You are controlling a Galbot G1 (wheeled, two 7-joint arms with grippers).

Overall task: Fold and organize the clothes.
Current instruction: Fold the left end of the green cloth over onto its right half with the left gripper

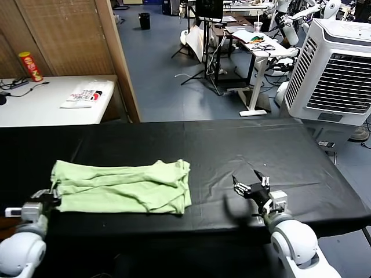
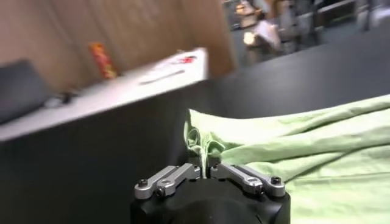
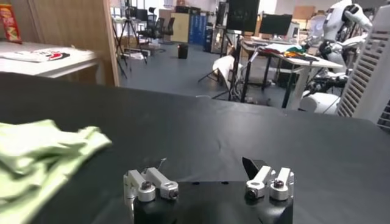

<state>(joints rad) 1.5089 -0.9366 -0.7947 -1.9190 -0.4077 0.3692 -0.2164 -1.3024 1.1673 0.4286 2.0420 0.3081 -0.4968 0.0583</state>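
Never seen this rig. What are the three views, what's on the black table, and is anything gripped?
This is a two-armed robot with a gripper on each arm. One picture looks down from its head; the other two come from cameras on its wrists. A pale green, soft cotton shirt, loosely folded, lies on the black-covered table. The left gripper is shut on the shirt's edge at the robot's left. The right gripper is open and empty, over bare table, apart from the shirt.

Pale green shirt (image 1: 123, 187), folded lengthwise; left end lifted off black table (image 1: 232, 150)
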